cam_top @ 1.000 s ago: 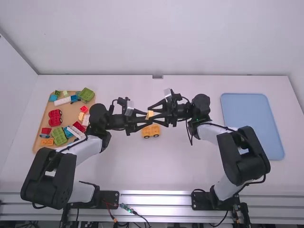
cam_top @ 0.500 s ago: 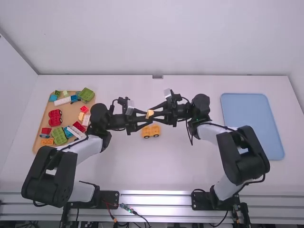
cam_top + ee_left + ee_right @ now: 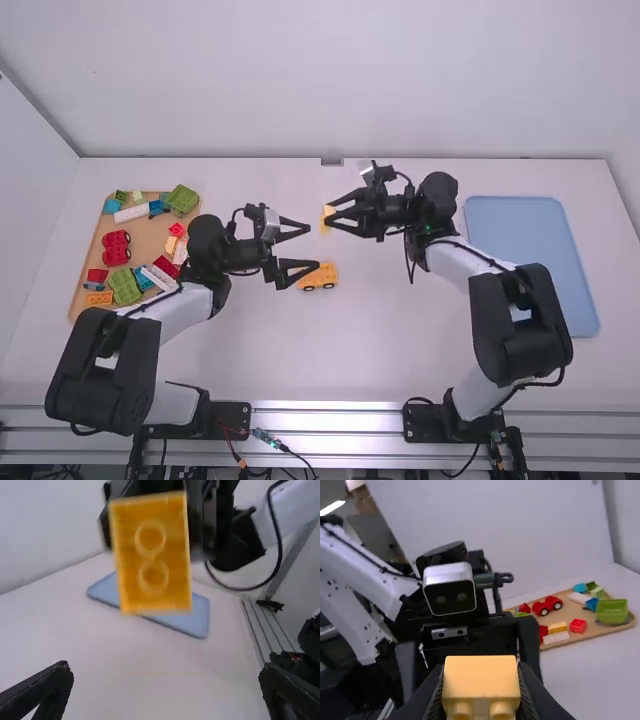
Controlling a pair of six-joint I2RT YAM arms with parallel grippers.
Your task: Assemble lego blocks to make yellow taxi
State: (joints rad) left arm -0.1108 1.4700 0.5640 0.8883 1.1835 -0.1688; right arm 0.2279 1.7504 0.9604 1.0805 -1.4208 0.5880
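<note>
Right gripper [image 3: 328, 214]: fingers clamped on a yellow block [image 3: 326, 220], raised above the white table [image 3: 380, 340], hollow underside facing the left gripper [image 3: 313, 248]. Left gripper: fingers spread wide apart, nothing between them. Wheeled yellow vehicle base [image 3: 319, 277]: on the table, near the left gripper. Assorted blocks [image 3: 125, 286]: on the tan tray [image 3: 146, 240], far left.

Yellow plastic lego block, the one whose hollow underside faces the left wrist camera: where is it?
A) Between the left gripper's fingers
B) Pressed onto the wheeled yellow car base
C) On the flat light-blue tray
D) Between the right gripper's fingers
D: the right wrist view shows the yellow plastic lego block clasped by the right gripper, while the left gripper stands open with nothing between its fingers.
</note>
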